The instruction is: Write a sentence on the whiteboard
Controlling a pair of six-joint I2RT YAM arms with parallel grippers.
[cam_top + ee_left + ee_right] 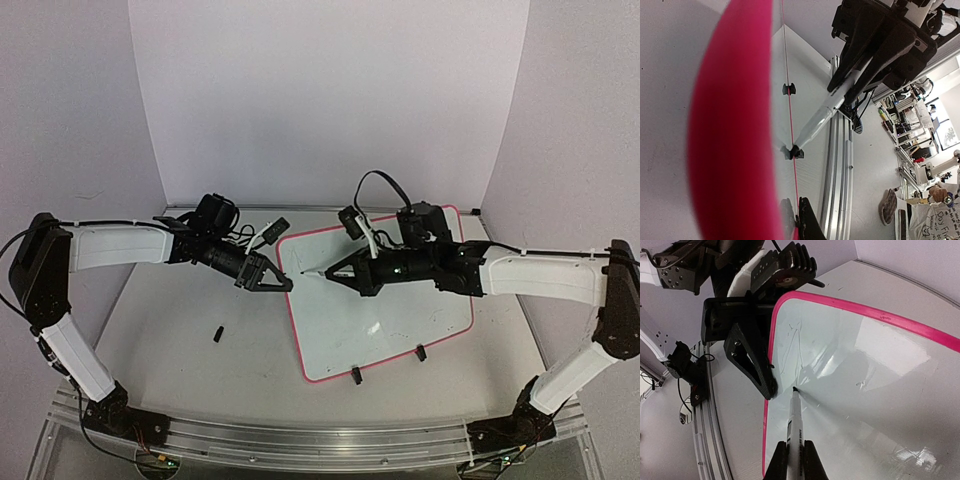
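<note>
The whiteboard (pixel 400 330) lay toward the bench's (pixel 170 310) right edge. Left jaws, clenched empty, pressed its left rim. Right jaws gripped a marker (pixel 795 422), tip on it. Writing seemed barely begun; next, steady strokes rightward.

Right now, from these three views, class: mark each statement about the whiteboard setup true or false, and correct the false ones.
1. The right gripper holds a marker whose tip is at the whiteboard. True.
2. The board's rim is blue. False: it is pink-red.
3. The left gripper stands wide open over the middle of the board. False: it is shut, with its tip at the board's left rim.
4. A small black piece lies on the table, left of the board and apart from it. True.
5. A full sentence already fills the board. False: no readable words show, only faint traces near the marker tip.
</note>
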